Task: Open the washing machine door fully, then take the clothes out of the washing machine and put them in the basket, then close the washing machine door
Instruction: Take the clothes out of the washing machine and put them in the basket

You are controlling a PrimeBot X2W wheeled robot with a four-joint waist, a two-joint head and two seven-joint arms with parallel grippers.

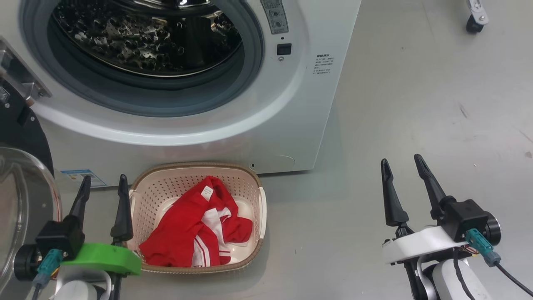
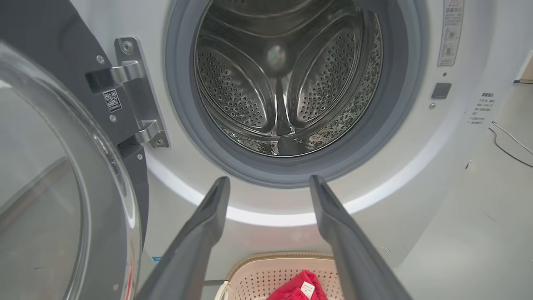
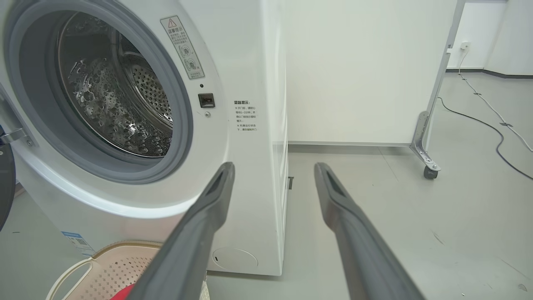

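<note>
The white washing machine stands open, its steel drum holding no fabric that I can see. Its door is swung out at the left, glass bowl toward me. Red clothes with white stripes lie in the cream basket on the floor before the machine. My left gripper is open, just left of the basket, with nothing between its fingers. Over the bare floor to the right, my right gripper is open too, well apart from the basket.
A wheeled white panel stands to the right of the machine, one caster at the top right. Cables run over the grey floor there. The door hinge is at the machine's left.
</note>
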